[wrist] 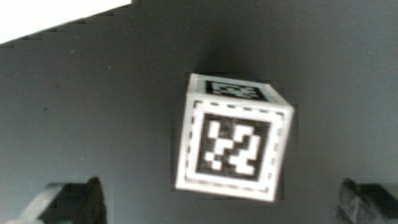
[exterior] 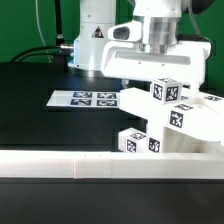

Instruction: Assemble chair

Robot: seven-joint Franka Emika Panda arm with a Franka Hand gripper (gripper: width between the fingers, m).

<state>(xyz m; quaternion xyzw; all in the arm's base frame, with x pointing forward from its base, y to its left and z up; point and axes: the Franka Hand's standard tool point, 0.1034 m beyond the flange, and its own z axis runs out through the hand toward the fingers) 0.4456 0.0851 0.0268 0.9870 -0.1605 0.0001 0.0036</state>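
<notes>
Wrist view is showing my claw (wrist: pixel 210 205) standing wide open, holding nothing, hovering above a small white plastic tagged block (wrist: pixel 235 138) on the black table (wrist: pixel 89 120)

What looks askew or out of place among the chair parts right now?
The small white plastic tagged block below the open jaws lies tilted on the black table, not square to them. The other white tagged pieces are piled unevenly at the exterior view's right.

The chair pieces (exterior: pixel 172 118) look like smooth white plastic with flat black-and-white paper tags. The table (exterior: pixel 40 115) is black and matt. The marker board (exterior: pixel 88 99) looks like thin paper. The border rail (exterior: pixel 60 166) is smooth white.
</notes>
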